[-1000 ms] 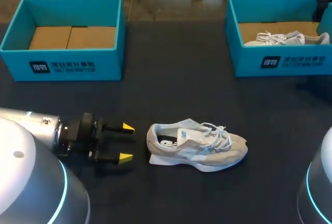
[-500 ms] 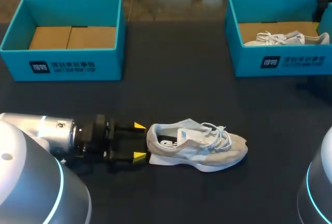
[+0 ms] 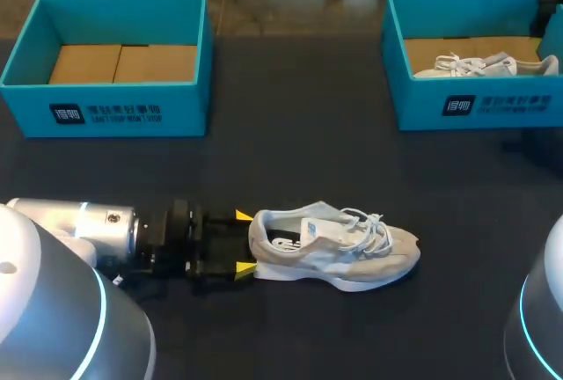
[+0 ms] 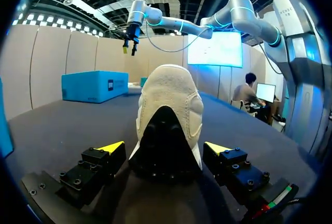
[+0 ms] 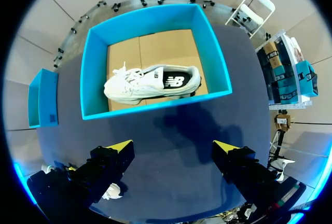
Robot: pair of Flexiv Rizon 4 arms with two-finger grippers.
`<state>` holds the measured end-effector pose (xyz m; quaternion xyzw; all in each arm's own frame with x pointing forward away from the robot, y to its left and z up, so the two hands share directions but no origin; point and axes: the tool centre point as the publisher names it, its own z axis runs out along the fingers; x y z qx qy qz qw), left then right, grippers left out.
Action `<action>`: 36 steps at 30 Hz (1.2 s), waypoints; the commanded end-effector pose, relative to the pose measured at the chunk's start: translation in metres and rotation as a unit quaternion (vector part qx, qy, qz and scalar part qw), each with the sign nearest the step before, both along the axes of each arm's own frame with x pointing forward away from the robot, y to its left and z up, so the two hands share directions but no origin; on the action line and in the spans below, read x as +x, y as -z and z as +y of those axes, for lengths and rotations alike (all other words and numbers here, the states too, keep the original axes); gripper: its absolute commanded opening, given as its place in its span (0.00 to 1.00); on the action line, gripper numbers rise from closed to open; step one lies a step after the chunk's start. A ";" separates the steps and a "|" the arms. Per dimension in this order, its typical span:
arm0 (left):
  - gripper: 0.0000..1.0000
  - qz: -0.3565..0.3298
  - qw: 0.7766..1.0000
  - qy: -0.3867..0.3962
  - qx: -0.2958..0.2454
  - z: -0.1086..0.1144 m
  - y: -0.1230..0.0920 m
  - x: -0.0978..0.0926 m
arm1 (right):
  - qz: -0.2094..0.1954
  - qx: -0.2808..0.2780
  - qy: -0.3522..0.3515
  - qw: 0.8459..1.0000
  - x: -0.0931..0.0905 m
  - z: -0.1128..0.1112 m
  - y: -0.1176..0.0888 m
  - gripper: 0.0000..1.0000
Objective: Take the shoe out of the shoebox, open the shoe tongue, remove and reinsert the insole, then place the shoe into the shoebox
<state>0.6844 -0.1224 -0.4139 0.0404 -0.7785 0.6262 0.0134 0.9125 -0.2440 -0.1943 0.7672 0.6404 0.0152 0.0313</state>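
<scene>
Pale shoe (image 3: 334, 252) standing on its sole on the dark table (image 3: 308, 160), outside both boxes, toe toward the robot's right and heel (image 4: 168, 125) facing the left gripper (image 3: 243, 241). The main risk at this stage is probably a shallow hold: the yellow tips reach only the rearmost part of the heel, so a closure here could pinch the soft collar alone and let the shoe slip out or swing when lifted. A second risk is displacement: should the arm advance further with the fingers misaligned, one tip may butt against the heel and slide the shoe across the cloth, or turn it off its line, since nothing braces the toe end. A hard squeeze could also fold the heel counter inward, which would hinder access to the insole. The left gripper lies low over the table, its jaws spread wider than the heel, one finger on each side; in the left wrist view a gap shows at both sides, so it grasps nothing and is released. The right gripper (image 5: 173, 146) hangs high above the right shoebox (image 5: 215, 63), likewise spread and holding nothing; that box contains a second shoe (image 5: 150, 84) standing on its sole. The left shoebox (image 3: 114, 112), at the table's far left, shows only its cardboard floor.
</scene>
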 end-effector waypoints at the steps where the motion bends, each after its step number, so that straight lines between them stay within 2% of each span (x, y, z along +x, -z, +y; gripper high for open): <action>1: 1.00 0.001 1.000 -0.005 0.001 -0.006 0.001 -0.002 | 0.000 -0.001 0.001 1.000 0.000 0.000 0.000 1.00; 18: 1.00 0.001 1.000 -0.004 0.001 -0.018 -0.001 0.003 | 0.000 -0.001 0.001 1.000 0.000 0.000 0.000 1.00; 26: 1.00 0.003 1.000 0.004 -0.004 -0.017 -0.001 -0.006 | 0.000 -0.001 0.001 1.000 0.000 0.000 0.000 1.00; 36: 1.00 0.000 1.000 0.002 -0.002 -0.027 0.002 -0.008 | 0.000 -0.001 0.001 1.000 0.000 0.000 0.000 1.00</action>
